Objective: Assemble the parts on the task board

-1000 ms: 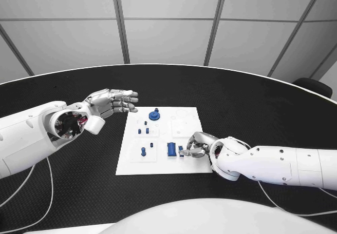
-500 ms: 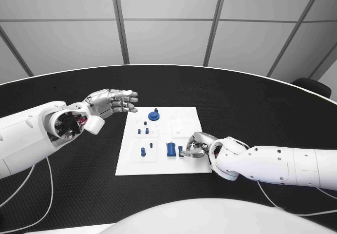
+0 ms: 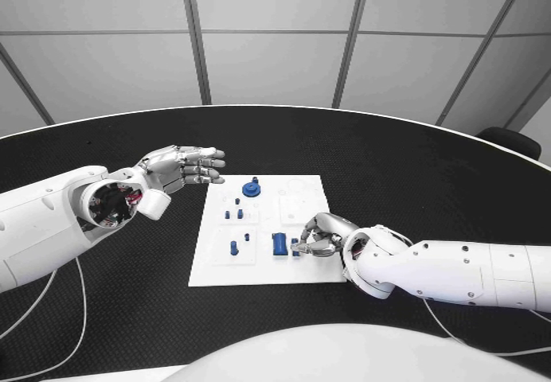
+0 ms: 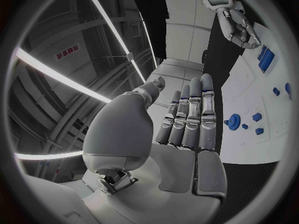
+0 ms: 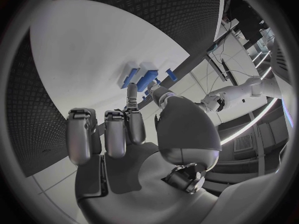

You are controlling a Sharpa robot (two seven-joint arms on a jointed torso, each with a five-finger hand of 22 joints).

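Black table (image 3: 436, 183), right hand (image 3: 318, 237) curled low, hovering near a blue part (image 3: 296, 247) on the task board (image 3: 218, 270); left hand (image 3: 184, 167) raised, empty, fingers straight.

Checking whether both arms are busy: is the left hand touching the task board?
No. In the head view the left hand hovers open above the black table, clear of the task board.

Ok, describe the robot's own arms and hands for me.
Both arms are smooth glossy white shells; the left arm shows a round opening at the wrist, and thin pale cables trail beside each. The left hand and right hand are silver metal with jointed, segmented fingers.
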